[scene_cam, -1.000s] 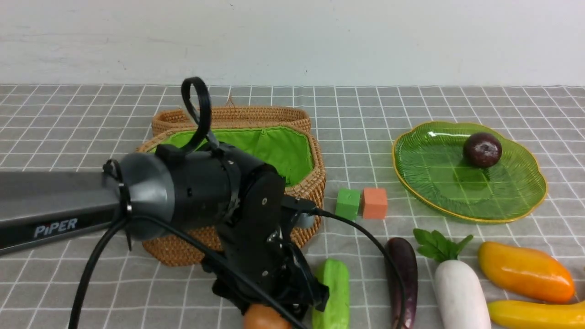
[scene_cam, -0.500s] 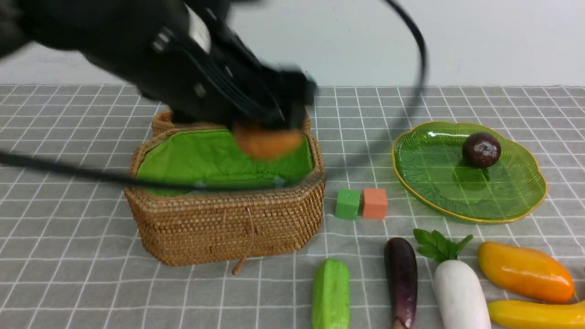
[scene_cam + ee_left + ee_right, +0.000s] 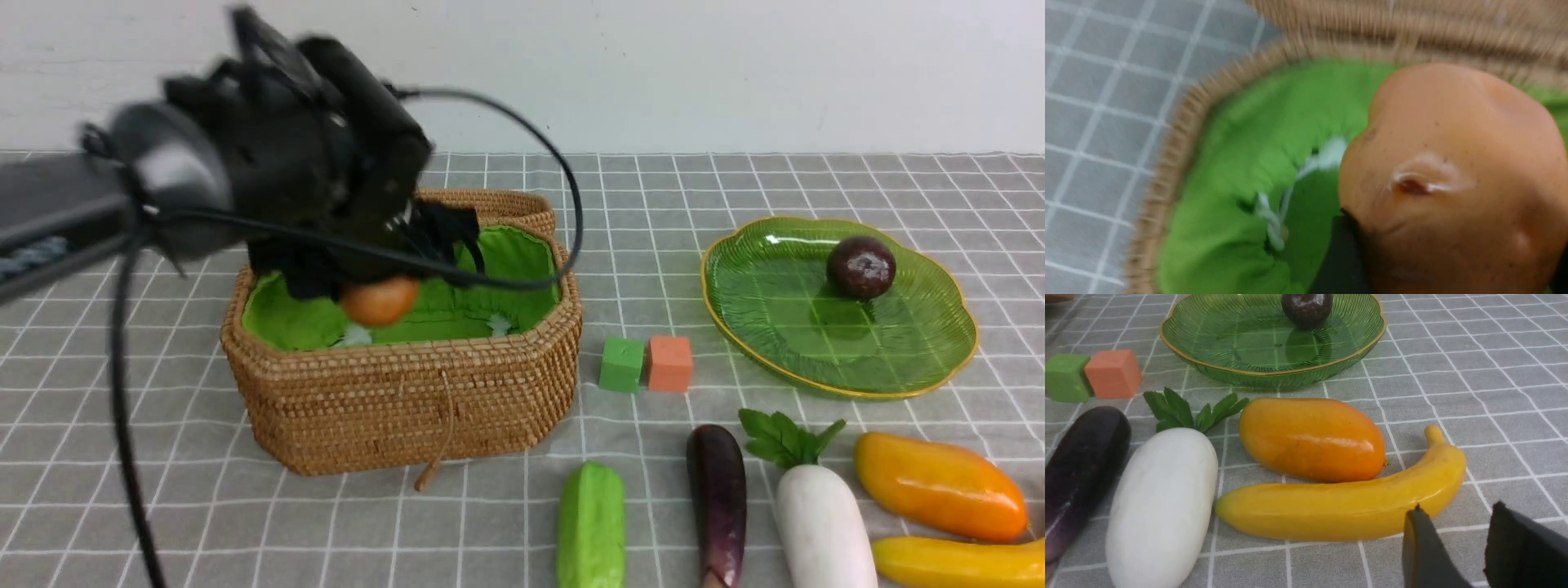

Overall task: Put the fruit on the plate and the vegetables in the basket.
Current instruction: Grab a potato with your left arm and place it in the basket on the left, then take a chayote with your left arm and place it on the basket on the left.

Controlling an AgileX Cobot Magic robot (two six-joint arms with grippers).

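Left gripper [image 3: 377, 273]: clasps tan-orange toy potato [image 3: 380, 300] above green-lined woven wicker basket [image 3: 408, 400].
Right gripper [image 3: 1457, 522]: parted, empty, near curved yellow banana [image 3: 1343, 506].

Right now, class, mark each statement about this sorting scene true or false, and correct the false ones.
1. The mangosteen lies on the plate. True.
2. The left jaws hold the potato above the basket. True.
3. The cucumber is inside the basket. False: it lies on the cloth, outside the basket.
4. The banana is on the plate. False: it lies on the cloth beside the mango.
5. The right jaws grip the banana. False: they stand open and empty near it.
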